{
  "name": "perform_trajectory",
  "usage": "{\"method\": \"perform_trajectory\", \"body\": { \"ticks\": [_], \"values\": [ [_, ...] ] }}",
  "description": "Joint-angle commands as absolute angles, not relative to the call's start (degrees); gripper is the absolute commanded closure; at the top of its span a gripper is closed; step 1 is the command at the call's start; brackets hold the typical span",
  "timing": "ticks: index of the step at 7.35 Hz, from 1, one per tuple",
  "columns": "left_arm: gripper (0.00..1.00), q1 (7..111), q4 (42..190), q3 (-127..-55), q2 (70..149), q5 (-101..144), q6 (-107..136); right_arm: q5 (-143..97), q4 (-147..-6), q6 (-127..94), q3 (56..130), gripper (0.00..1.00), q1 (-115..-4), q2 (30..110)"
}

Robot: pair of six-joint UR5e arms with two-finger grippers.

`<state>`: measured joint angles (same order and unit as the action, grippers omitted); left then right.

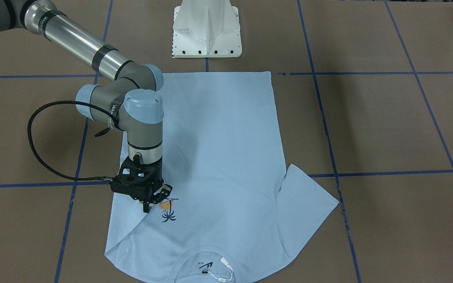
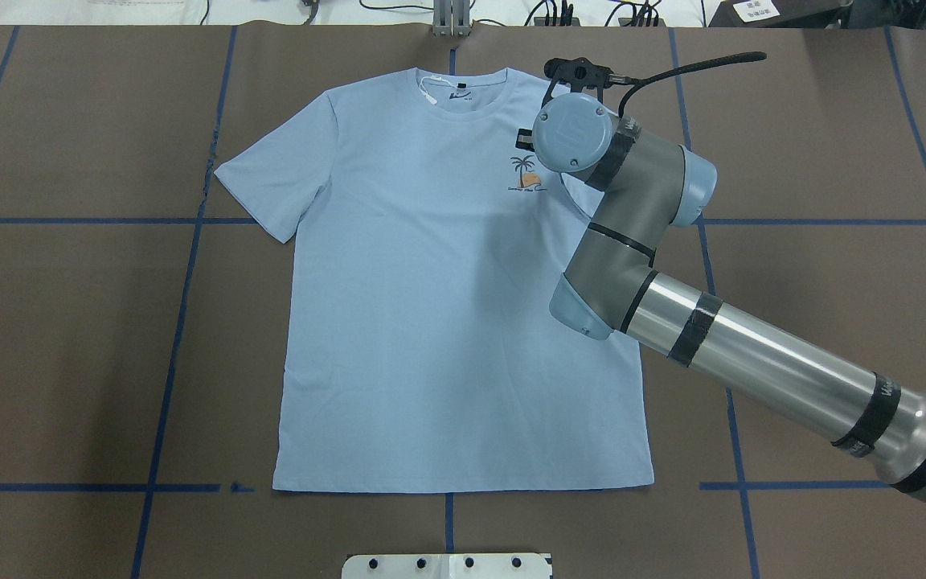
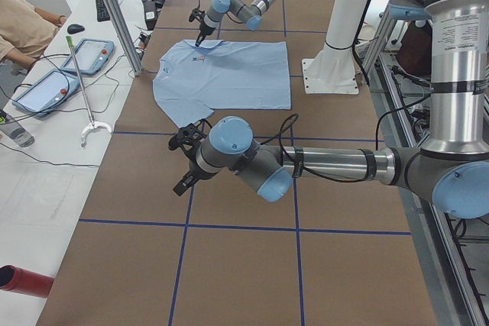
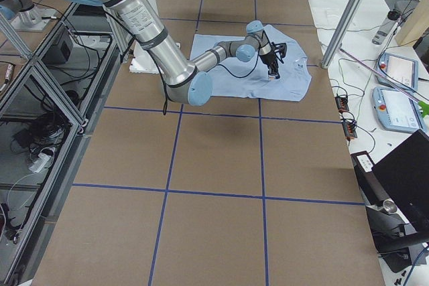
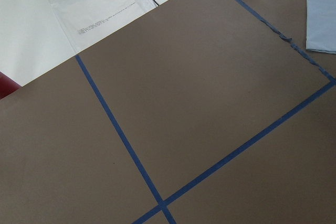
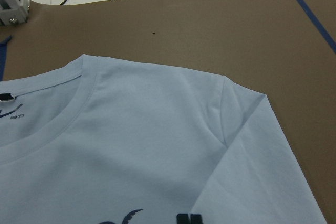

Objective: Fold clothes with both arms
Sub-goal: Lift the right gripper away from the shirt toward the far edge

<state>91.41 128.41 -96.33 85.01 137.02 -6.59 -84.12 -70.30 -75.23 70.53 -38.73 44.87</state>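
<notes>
Nearest, the left gripper (image 3: 185,179) hovers over the table (image 1: 387,118), well apart from the cloth; it is open and empty. The right gripper (image 1: 153,198), fingertips pinched on the folded-in sleeve (image 6: 252,182) of the T-shirt (image 1: 218,149) beside the print (image 1: 168,212), should lay it flat before letting go. The collar (image 1: 207,251) faces the table's far edge.

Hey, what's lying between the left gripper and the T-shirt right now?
Only bare brown table cover crossed by blue tape lines lies between the left gripper and the T-shirt; the left wrist view shows it.
</notes>
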Motion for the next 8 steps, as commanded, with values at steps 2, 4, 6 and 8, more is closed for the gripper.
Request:
{"method": "perform_trajectory", "body": {
  "ticks": [2,4,6,8],
  "values": [
    [0.00,91.32,128.32,-96.33,85.77,136.93,-6.24,-82.53,-70.31,-73.75,70.14,0.00,-38.23,43.69],
    [0.00,91.32,132.59,-96.68,86.57,136.59,-4.22,-89.16,-70.75,-69.02,70.75,0.00,-41.90,41.05],
    [0.00,87.31,134.65,-94.84,90.06,136.32,1.90,-100.85,-70.84,-61.29,71.45,0.00,-48.83,41.57],
    [0.00,80.11,134.91,-94.31,94.63,129.77,21.60,-110.25,-70.93,-49.81,78.08,0.00,-55.69,48.81]
  ]
}}
